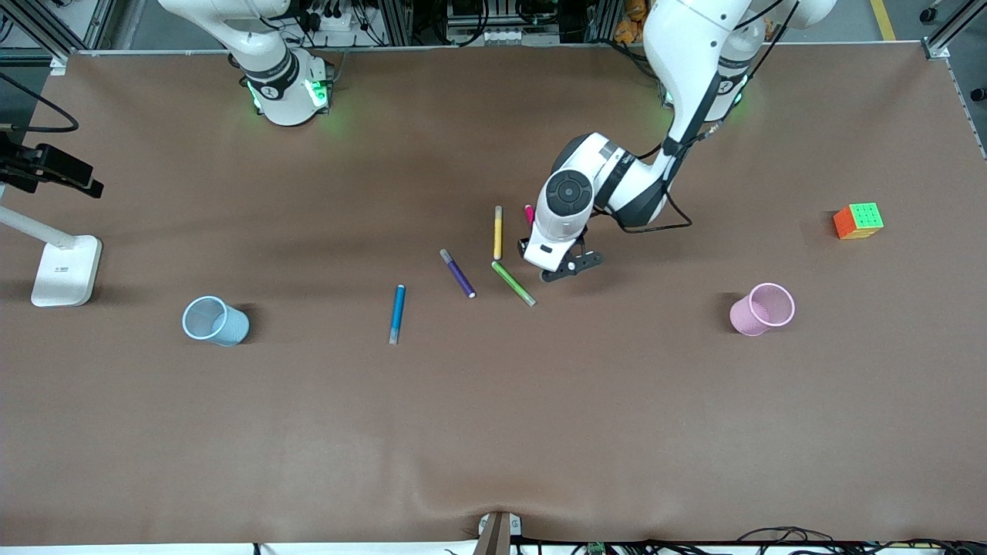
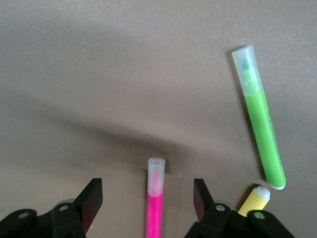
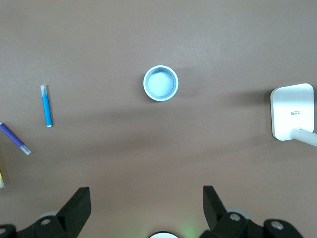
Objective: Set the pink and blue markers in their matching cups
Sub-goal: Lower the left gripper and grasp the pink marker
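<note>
1. markers lie in a loose cluster near the middle of the brown table [image 1: 493, 432]: yellow marker [image 1: 498, 232], dark purple marker [image 1: 457, 273], green marker [image 1: 513, 283], and the blue marker [image 1: 397, 314] a little apart, toward the right arm's end.
2. my left gripper [image 2: 147, 201] hangs low over the pink marker [image 2: 155, 201], fingers spread wide with the marker lying between them, not touching either fingertip.
3. the pink marker is slim, bright magenta, with a pale, translucent pink cap at the end that shows in my left wrist view; from the front only a small magenta tip [image 1: 529, 213] shows beside my left wrist, just next to the yellow marker.
4. the blue marker is bright blue with a grey end, the grey end pointing toward the front camera.
5. the light blue cup [image 1: 215, 320] stands upright toward the right arm's end of the table, mesh-walled with a pale rim.
6. the pale pink cup [image 1: 762, 308] stands upright toward the left arm's end, also mesh-walled, well apart from the markers.
7. my right gripper [image 3: 146, 207] waits high above the table, fingers apart and holding nothing, looking down on the light blue cup and a white lamp base [image 3: 292, 111].
8. a colourful puzzle cube [image 1: 858, 220] sits near the left arm's end, farther from the front camera than the pink cup.
</note>
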You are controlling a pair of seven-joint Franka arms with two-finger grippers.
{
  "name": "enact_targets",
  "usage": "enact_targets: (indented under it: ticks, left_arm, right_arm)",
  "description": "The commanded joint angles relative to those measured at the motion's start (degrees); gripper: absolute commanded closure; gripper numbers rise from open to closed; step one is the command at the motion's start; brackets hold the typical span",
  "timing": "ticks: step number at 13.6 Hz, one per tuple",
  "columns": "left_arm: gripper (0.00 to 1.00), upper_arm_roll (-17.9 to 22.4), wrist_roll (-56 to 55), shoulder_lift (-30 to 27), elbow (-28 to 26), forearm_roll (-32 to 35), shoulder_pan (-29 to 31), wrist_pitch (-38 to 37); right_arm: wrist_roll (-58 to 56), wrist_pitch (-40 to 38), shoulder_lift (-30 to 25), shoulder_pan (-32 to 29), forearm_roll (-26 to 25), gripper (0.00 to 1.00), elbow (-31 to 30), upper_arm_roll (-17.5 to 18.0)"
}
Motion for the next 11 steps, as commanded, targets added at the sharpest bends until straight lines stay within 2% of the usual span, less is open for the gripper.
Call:
enact_targets:
  ticks: [1, 5, 9, 11]
  left_arm:
    - [0.24, 0.3, -0.9, 1.1, 0.7, -0.7, -0.6, 1.4]
    - [0.41, 0.3, -0.9, 2.0, 0.7, -0.7, -1.0, 2.3]
    - [0.45, 0.3, -1.0, 3.1, 0.6, -0.7, -1.8, 4.1]
    - [0.51, 0.3, -1.0, 3.3, 0.6, -0.7, -1.9, 4.3]
  right_arm:
    - [-0.4, 0.0, 0.0, 0.1, 0.2, 0.0, 0.4, 0.0]
    - [-0.4, 0.0, 0.0, 0.1, 0.2, 0.0, 0.3, 0.0]
    - [-0.4, 0.0, 0.2, 0.1, 0.2, 0.0, 0.2, 0.0]
    - [-0.4, 0.0, 0.3, 0.1, 0.2, 0.0, 0.2, -0.1]
